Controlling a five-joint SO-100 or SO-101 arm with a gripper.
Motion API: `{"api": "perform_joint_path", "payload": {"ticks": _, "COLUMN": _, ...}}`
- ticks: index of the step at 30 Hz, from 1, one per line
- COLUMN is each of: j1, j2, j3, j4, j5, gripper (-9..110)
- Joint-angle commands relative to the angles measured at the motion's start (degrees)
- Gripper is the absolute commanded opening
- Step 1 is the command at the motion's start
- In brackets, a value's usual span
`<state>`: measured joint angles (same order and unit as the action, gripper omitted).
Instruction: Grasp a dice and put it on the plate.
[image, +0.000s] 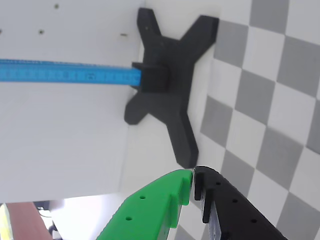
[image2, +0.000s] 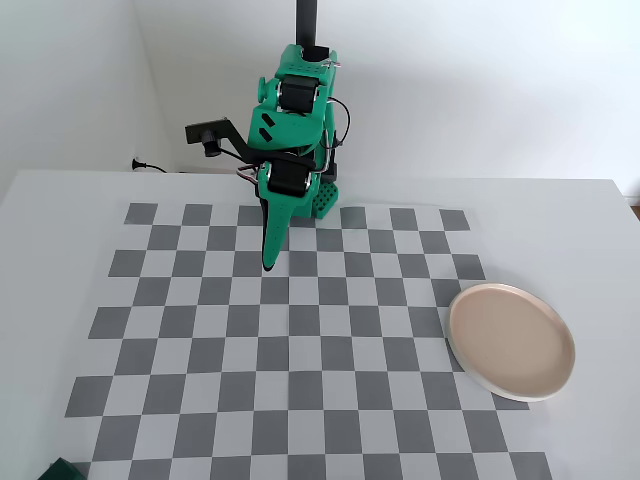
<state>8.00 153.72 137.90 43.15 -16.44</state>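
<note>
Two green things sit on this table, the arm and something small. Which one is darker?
The dice, a dark green cube at the fixed view's bottom-left edge; the arm is brighter green.

The green arm (image2: 290, 130) is folded upright, its gripper (image2: 268, 262) pointing forward and slightly down, jaws seemingly closed.

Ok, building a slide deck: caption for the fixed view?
Green arm folded, its tool shut over the checkerboard; dice at the near-left corner, plate empty at right.
</note>
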Motion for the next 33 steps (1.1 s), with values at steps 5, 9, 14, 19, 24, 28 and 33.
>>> {"api": "perform_joint_path", "payload": {"ticks": 5, "j1": 1.41, "j2": -13.89, "j3": -10.90, "j4": -13.10, "j5": -10.37, "gripper": -4}}
{"api": "perform_joint_path", "payload": {"ticks": 9, "j1": 2.37, "j2": -19.07, "j3": -12.39, "j4": -18.19, "j5": -17.31, "gripper": -4}}
{"api": "perform_joint_path", "payload": {"ticks": 14, "j1": 3.60, "j2": -23.47, "j3": -12.48, "j4": -25.93, "j5": -28.74, "gripper": -4}}
{"api": "perform_joint_path", "payload": {"ticks": 19, "j1": 3.60, "j2": -26.81, "j3": -12.48, "j4": -32.96, "j5": -41.48, "gripper": -4}}
{"api": "perform_joint_path", "payload": {"ticks": 24, "j1": 2.64, "j2": -29.53, "j3": -12.48, "j4": -37.79, "j5": -52.47, "gripper": -4}}
{"api": "perform_joint_path", "payload": {"ticks": 28, "j1": 2.11, "j2": -31.55, "j3": -12.48, "j4": -39.46, "j5": -58.18, "gripper": -4}}
{"api": "perform_joint_path", "payload": {"ticks": 33, "j1": 2.55, "j2": -34.80, "j3": -12.48, "j4": -42.01, "j5": -64.60, "gripper": -4}}
